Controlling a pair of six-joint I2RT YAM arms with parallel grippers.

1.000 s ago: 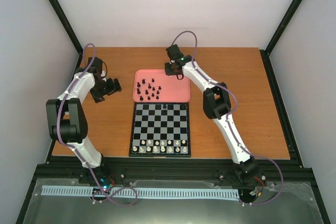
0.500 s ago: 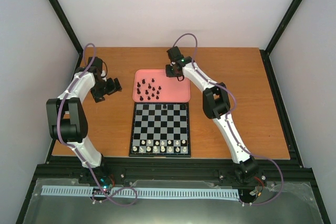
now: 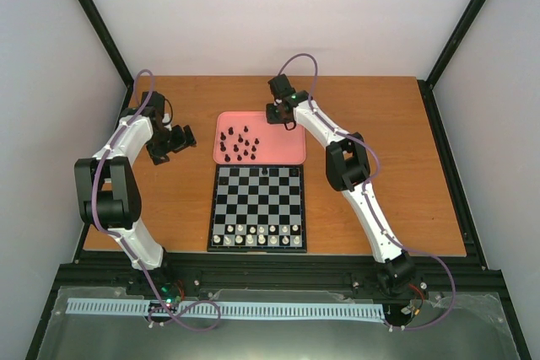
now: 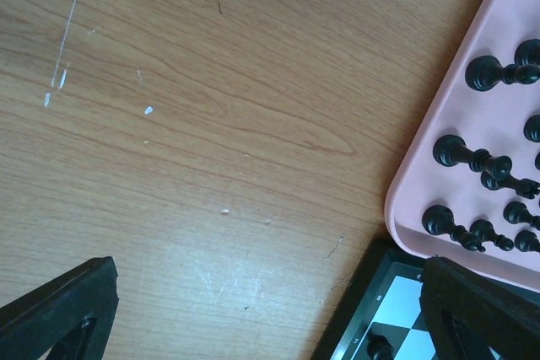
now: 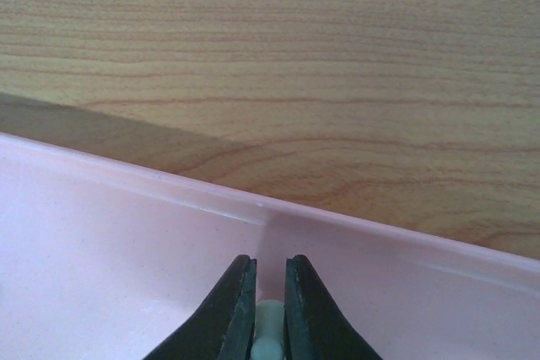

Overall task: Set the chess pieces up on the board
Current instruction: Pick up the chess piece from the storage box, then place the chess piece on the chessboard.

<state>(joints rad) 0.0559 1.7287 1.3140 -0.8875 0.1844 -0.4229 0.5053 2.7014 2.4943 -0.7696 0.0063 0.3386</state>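
The board (image 3: 257,200) lies in front of the pink tray (image 3: 287,154). Cream-white chess pieces (image 3: 257,235) fill its two near rows. Two black pieces stand on its far row. Several black pieces (image 3: 240,145) stand in the tray's left half. My right gripper (image 3: 277,114) is low in the tray by its back wall. In the right wrist view it (image 5: 270,292) is shut on a cream-white piece (image 5: 268,326). My left gripper (image 3: 181,137) is open and empty over bare table left of the tray, its fingers (image 4: 59,309) wide apart.
The left wrist view shows the tray's corner (image 4: 439,166) with black pieces (image 4: 460,151) standing, and the board's far left corner (image 4: 371,309). Wooden table lies to the left and right of tray and board. Black frame posts stand at the table's edges.
My right gripper has closed at the tray's back edge. The left arm has not moved.
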